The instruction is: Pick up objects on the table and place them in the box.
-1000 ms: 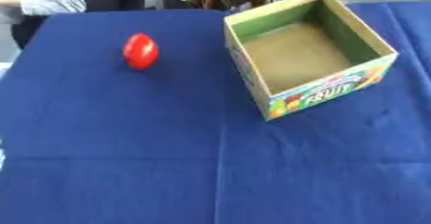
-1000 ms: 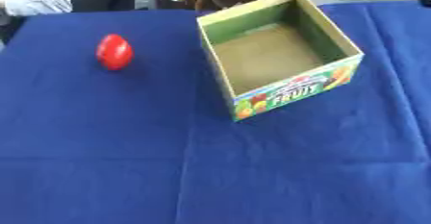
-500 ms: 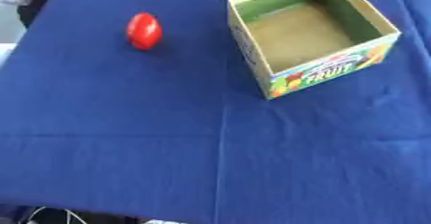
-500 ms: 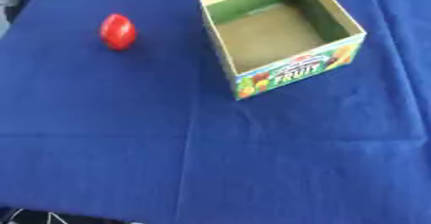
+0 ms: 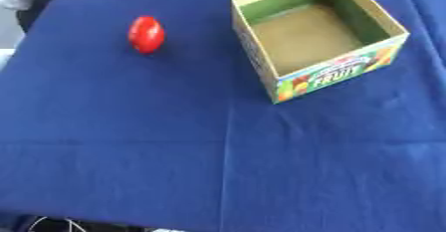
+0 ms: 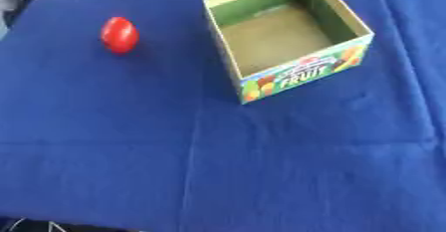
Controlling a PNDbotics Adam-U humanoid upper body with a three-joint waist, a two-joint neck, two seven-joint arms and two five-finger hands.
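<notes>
Neither robot hand of ours shows in either eye view, so we cannot tell whether they are open or closed. Nearest to us lies the blue cloth (image 5: 174,166) that covers the worktop (image 5: 26,52), bare and faintly creased across its whole near half, right down to the near edge. Farther on, toward the far right corner, we see the cardboard box (image 5: 335,74) standing upright with its top open; its inside walls are green, its floor is plain brown, and nothing lies in it. Its near outer face carries a coloured print with the word FRUIT. It sits turned at an angle to the worktop's edges, one corner pointing toward us. Well apart from it, toward the far left corner, we see the red round object (image 5: 146,34) resting on the cloth.
</notes>
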